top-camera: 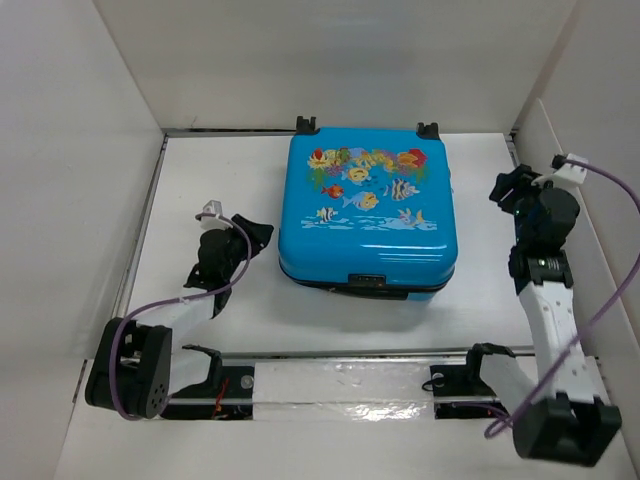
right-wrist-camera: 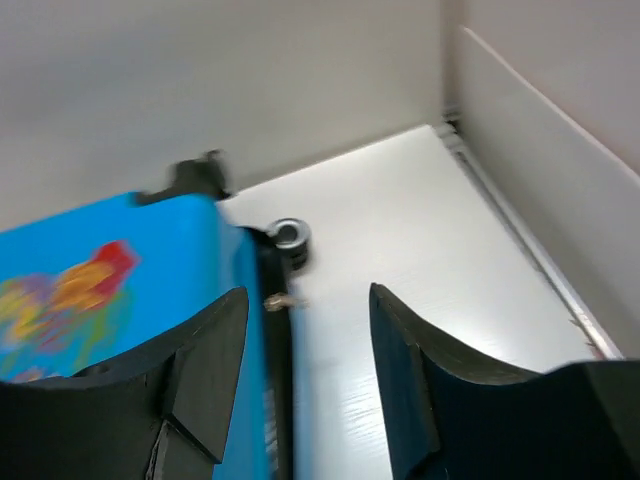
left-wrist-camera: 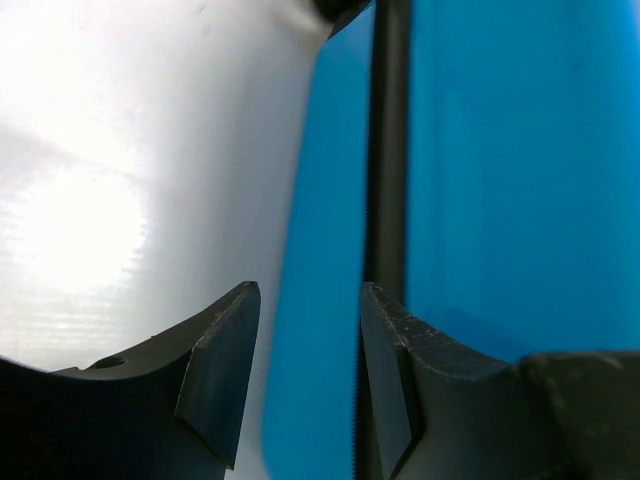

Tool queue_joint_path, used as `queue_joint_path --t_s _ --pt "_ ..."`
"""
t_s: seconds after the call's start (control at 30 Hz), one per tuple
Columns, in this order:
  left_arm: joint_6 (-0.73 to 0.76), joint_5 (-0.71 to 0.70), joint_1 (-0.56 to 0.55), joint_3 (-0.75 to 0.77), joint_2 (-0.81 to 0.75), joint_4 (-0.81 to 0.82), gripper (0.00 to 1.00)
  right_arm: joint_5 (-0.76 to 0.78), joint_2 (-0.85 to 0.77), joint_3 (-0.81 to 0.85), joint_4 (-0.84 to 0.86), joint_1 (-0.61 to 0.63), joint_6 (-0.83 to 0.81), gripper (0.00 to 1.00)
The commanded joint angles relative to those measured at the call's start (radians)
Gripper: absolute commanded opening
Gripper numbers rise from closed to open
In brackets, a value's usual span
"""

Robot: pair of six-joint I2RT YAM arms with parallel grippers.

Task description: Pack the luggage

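Top view: the luggage (top-camera: pixel 367 215) lies flat mid-table (top-camera: pixel 200 320), lid shut, fish print up. The wheels (top-camera: pixel 306 125) point at the back wall and the latch edge faces the arms. It's nearly square, so I'd call the wheel-to-latch line the long axis, running away from the bases. The left gripper (top-camera: pixel 255 235) sits just beside its left side and the right gripper (top-camera: pixel 505 190) is off to the right, not touching.

Left wrist: fingers spread, nothing pinched, and the black zipper seam (left-wrist-camera: pixel 388 150) is right ahead. Looks like zipping-up time imo, so line the fingers up with that seam and go slow.

Right wrist: fingers spread too, empty, next to the case. I'd use that one to steady the shell
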Motion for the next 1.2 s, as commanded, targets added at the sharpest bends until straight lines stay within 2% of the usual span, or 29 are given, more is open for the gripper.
queue_joint_path --t_s 0.0,0.13,0.17,0.3,0.43,0.5,0.57,0.67,0.8,0.9,1.0,1.17 --pt "0.052 0.035 -0.026 -0.003 0.016 0.027 0.41 -0.268 0.190 -0.021 0.091 -0.144 0.061 0.61" --pt "0.060 0.059 -0.037 -0.018 0.026 0.036 0.41 -0.462 0.419 0.006 0.190 -0.170 0.087 0.65" --pt "0.066 0.061 -0.037 -0.021 0.024 0.028 0.40 -0.485 0.491 0.014 0.218 -0.148 0.093 0.65" --pt "0.080 0.096 -0.048 -0.046 0.021 0.039 0.40 -0.516 0.610 0.034 0.278 -0.077 0.107 0.66" --pt "0.106 0.035 -0.161 -0.038 0.021 0.014 0.39 -0.621 0.776 0.158 0.237 0.010 0.066 0.66" --pt "0.113 -0.039 -0.245 -0.028 0.012 -0.015 0.39 -0.643 0.828 0.244 0.217 0.056 0.053 0.66" --pt "0.109 -0.064 -0.279 -0.028 0.003 -0.030 0.39 -0.652 0.898 0.349 0.193 0.125 0.023 0.66" --pt "0.081 -0.088 -0.350 -0.058 -0.039 -0.029 0.39 -0.713 1.023 0.500 0.075 0.208 -0.046 0.67" --pt "0.063 -0.236 -0.503 -0.092 -0.143 -0.071 0.38 -0.789 1.187 0.817 -0.124 0.287 -0.116 0.72" --pt "0.044 -0.263 -0.520 -0.100 -0.192 -0.107 0.39 -0.748 1.226 0.892 -0.147 0.307 -0.111 0.75" --pt "0.046 -0.281 -0.520 -0.101 -0.232 -0.111 0.40 -0.717 1.185 0.847 -0.046 0.307 -0.038 0.79" --pt "0.052 -0.282 -0.520 -0.075 -0.275 -0.138 0.40 -0.703 1.110 0.835 -0.021 0.241 0.002 0.87"
